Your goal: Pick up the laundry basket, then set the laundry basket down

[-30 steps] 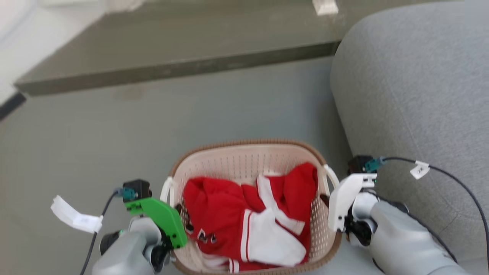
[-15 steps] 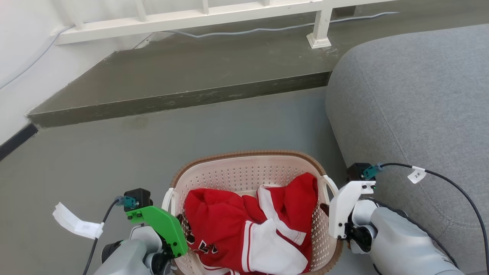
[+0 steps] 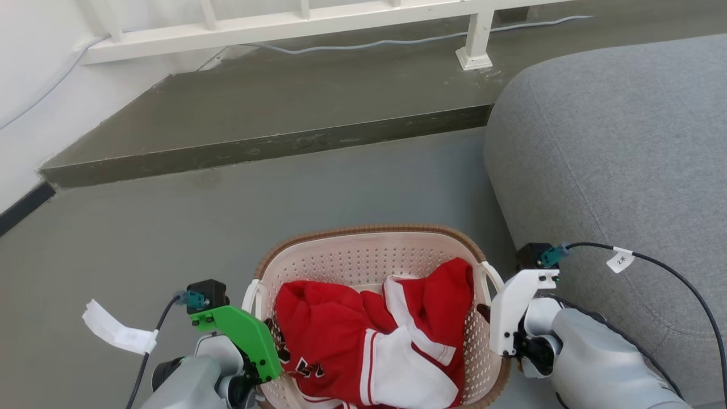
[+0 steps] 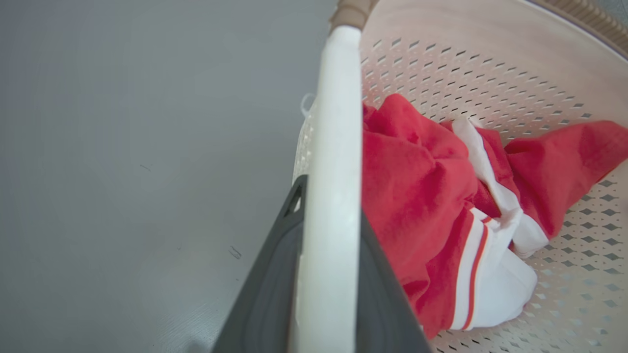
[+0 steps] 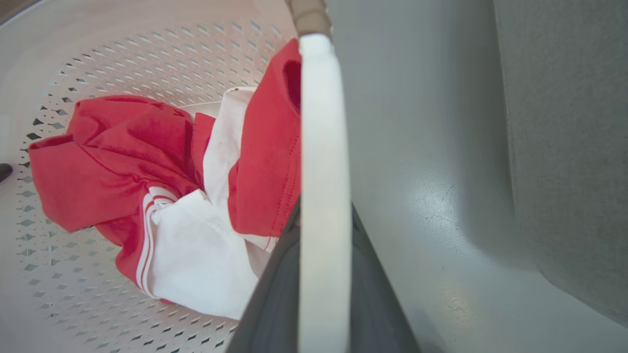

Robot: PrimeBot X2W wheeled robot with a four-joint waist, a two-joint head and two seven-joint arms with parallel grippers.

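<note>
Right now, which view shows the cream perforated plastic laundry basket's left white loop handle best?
The left wrist view: the left handle runs up its middle, held in the left gripper. The head view shows it small; the right wrist view, the right handle.

**First speaker:** What room is this?

**Second speaker:** A smooth, matte grey floor [image 3: 170, 227] runs back to a raised, darker olive-grey concrete step [image 3: 284, 108]. A white painted railing [image 3: 284, 25] stands on the step, one square-footed post [image 3: 474, 40] near the sofa side. A thin pale grey cable [image 3: 369, 44] lies along the step.

**First speaker:** And at the sides?

**Second speaker:** On the left, a plain white wall [image 3: 34, 85] with a black skirting strip [image 3: 25, 207]. On the right, a large rounded grey fabric sofa [image 3: 613, 142]. The light is soft and even.
</note>
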